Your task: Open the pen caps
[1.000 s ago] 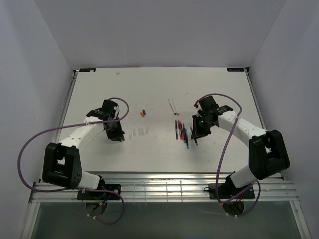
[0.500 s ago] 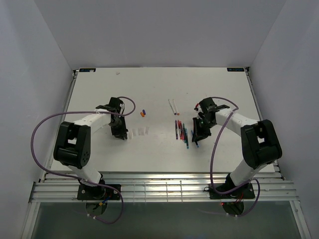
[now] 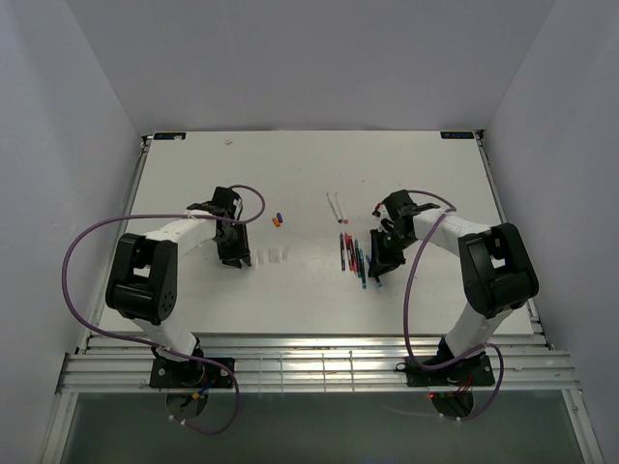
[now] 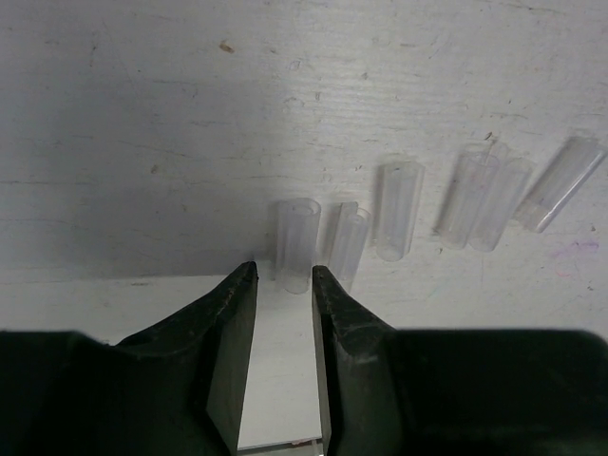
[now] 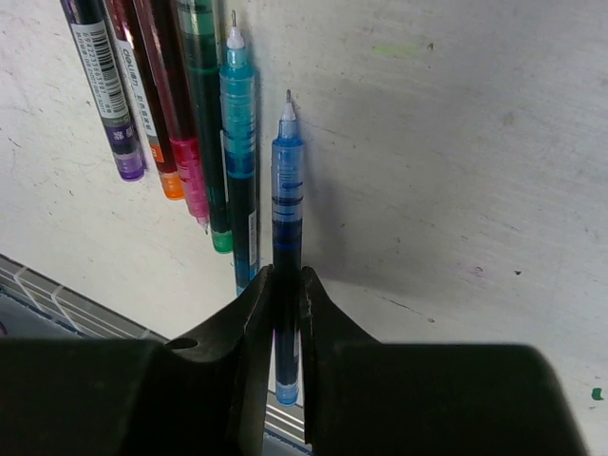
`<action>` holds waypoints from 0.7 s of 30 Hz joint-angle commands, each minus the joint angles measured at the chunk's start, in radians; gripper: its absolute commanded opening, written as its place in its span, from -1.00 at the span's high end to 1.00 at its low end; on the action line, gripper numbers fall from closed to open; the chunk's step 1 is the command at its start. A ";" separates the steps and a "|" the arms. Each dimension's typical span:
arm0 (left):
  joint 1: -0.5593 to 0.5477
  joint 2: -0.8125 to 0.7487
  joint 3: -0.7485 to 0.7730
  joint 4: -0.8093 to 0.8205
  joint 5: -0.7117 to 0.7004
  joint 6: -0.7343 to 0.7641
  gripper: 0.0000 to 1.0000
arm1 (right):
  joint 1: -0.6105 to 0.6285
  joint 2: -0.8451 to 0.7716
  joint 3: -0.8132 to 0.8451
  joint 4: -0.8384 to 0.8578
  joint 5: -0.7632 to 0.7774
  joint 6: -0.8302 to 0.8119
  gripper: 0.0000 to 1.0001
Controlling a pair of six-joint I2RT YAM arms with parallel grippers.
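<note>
Since 1.0 s ago both elbows had folded in toward the bases. The left end effector (image 4: 283, 275) had crept right toward the clear tubes (image 4: 399, 209). The right end effector (image 5: 287, 282) stayed over the near end of the pen row (image 5: 180, 104).

Left arm: forearm reaching forward and right, wrist pitched down at the desk (image 3: 193, 174). Fingers a narrow gap apart, bare desk visible between them, gripping nothing. The nearest clear tube (image 4: 297, 242) lay just ahead of the gap; contact could not be judged.

Right arm: forearm angled forward and left, wrist pitched down. Fingers closed on the barrel of a blue pen (image 5: 287, 190), uncapped tip pointing away from the wrist. It lay parallel to and just right of a teal pen (image 5: 237, 142).

The pen caps (image 3: 278, 218), blue and orange visible, lay loose mid-desk, behind the clear tubes and apart from both end effectors. A red cap could not be made out. Two white pens (image 3: 336, 205) lay behind the pen row.
</note>
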 commanded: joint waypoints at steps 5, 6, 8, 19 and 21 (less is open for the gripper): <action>0.004 -0.035 -0.027 0.020 0.033 0.011 0.13 | -0.006 0.033 0.053 0.030 -0.024 0.009 0.54; 0.004 -0.043 -0.031 0.020 0.033 0.011 0.11 | -0.006 0.036 0.057 0.030 -0.023 0.009 0.50; 0.005 -0.052 -0.035 0.018 0.039 0.011 0.08 | -0.005 0.040 0.062 0.029 -0.018 0.012 0.44; 0.007 -0.155 -0.046 -0.011 0.071 0.007 -0.03 | -0.005 -0.029 0.043 0.029 -0.010 0.034 0.16; 0.007 -0.183 -0.055 -0.014 0.074 -0.003 -0.04 | -0.006 -0.062 0.036 0.024 -0.009 0.040 0.16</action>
